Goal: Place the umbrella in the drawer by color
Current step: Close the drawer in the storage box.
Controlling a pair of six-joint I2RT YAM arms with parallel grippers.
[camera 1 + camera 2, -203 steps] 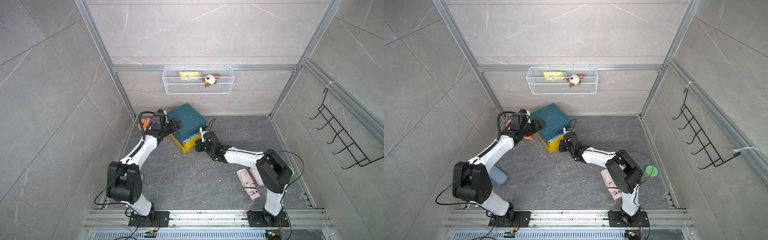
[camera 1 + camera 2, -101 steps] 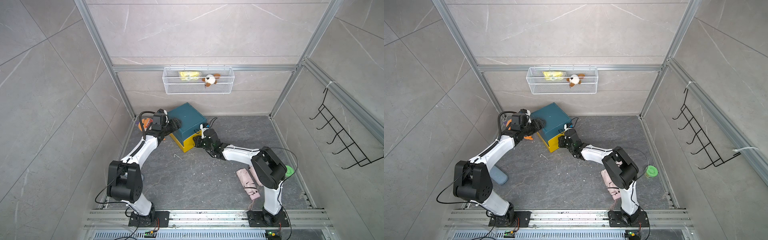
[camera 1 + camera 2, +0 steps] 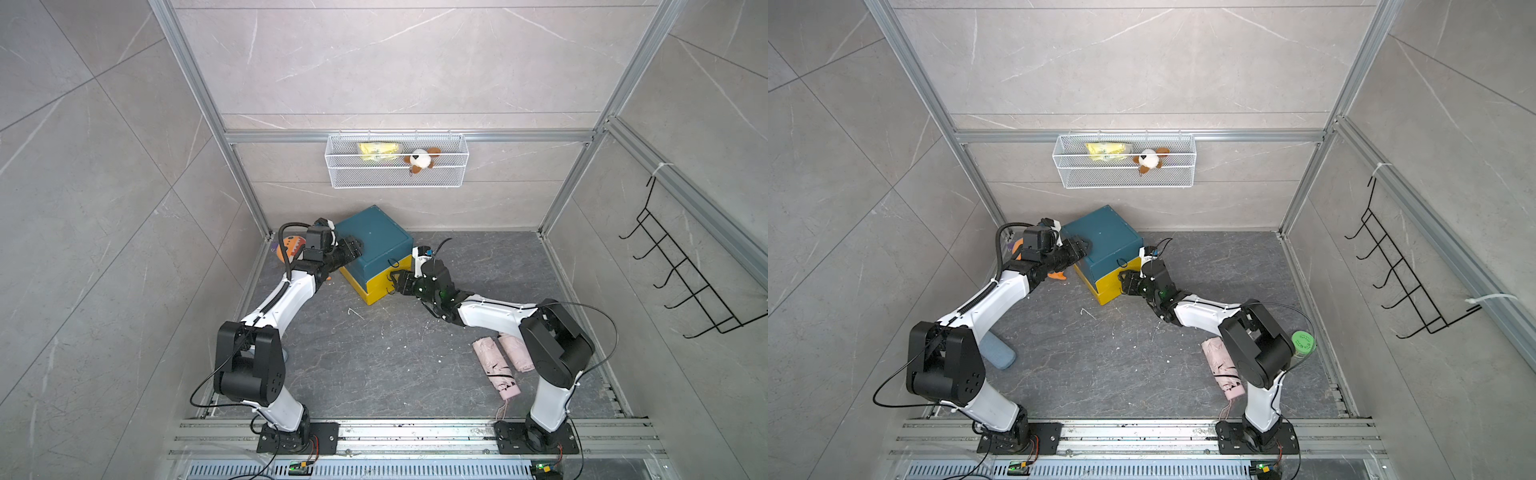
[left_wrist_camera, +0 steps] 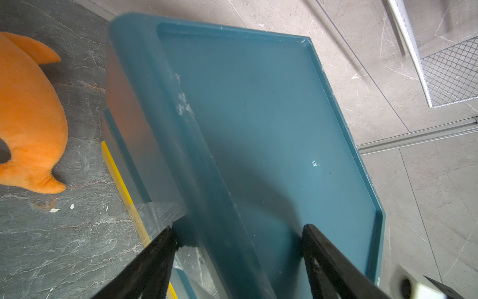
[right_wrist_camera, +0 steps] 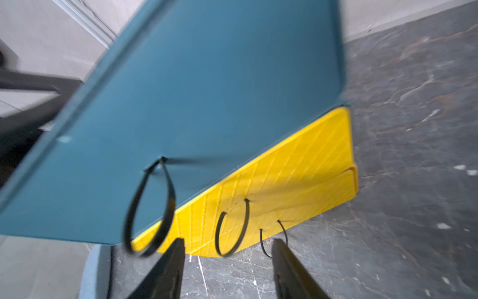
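My right gripper (image 5: pixel 227 242) hangs with its jaws parted and nothing between them, just short of the yellow drawers (image 5: pixel 297 168) at the foot of the teal drawer unit (image 3: pixel 374 239). A black pull loop (image 5: pixel 171 204) dangles from the teal front beside my fingertips, and two thinner loops hang from the yellow fronts directly ahead. The yellow drawers look shut or nearly so, though the wrist view is too blurred to be sure. Across the unit from that tool, my left gripper (image 4: pixel 239 230) stands wide open astride the unit's top edge, one finger (image 4: pixel 160 253) down the side wall and the other over the lid, with no grip on anything. An orange plush toy (image 4: pixel 31 116) lies on the floor beside that gripper. The umbrellas lie well behind both tools, all on the floor: two folded pink umbrellas (image 3: pixel 496 365) side by side near my right arm's base, and a blue umbrella (image 3: pixel 996 353) – visible in a top view – beside my left arm's base.
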